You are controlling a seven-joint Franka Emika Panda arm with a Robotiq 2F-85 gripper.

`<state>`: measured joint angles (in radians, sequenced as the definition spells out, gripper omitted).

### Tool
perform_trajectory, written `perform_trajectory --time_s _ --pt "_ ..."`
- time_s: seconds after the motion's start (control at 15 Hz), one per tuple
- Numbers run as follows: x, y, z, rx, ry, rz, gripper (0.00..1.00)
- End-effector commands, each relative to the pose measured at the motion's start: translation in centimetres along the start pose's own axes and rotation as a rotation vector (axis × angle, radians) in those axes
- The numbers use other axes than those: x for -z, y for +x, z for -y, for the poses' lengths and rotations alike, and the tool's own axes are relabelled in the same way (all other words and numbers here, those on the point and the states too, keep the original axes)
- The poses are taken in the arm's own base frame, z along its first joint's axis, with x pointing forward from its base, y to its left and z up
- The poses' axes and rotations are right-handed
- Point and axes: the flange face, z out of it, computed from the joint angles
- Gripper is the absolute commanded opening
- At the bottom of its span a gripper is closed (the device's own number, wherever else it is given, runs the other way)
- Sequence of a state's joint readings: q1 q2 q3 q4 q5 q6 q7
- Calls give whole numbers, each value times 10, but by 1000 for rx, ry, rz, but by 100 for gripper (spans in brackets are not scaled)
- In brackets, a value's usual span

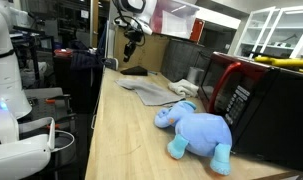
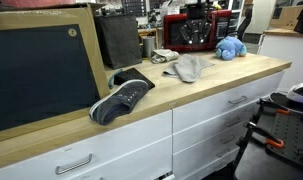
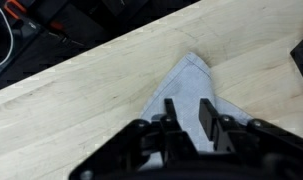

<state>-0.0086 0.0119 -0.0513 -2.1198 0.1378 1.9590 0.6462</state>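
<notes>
While the jaws hang partly spread and empty above the table (image 3: pixel 71 110), the grey cloth (image 3: pixel 186 85) lies flat on the wood just beneath them, with a blue plush elephant (image 1: pixel 196 128) and a dark shoe (image 2: pixel 121 98) lying apart from it.

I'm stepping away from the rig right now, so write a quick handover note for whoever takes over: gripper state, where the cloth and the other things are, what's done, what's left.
Gripper: jaws slightly apart, holding nothing, raised above the counter over one corner of the grey cloth.
Things: the cloth lies flat on the wooden counter, between the dark shoe and the blue plush elephant. The microwave stands beside the elephant.
Done: the cloth is down on the counter, with no finger touching it.
Left: nothing is gripped, so picking up the cloth would probably need a descent and a grasp.
</notes>
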Motion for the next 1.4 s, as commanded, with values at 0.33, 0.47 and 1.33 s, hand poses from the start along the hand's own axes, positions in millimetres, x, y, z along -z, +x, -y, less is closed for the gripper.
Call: perform_trajectory --time_s 0.33,0.47,1.33 --pt "22 32 -21 77 61 -62 99" --pt "17 35 -12 87 98 -107 100" --pt "-62 11 118 298 159 -344 100"
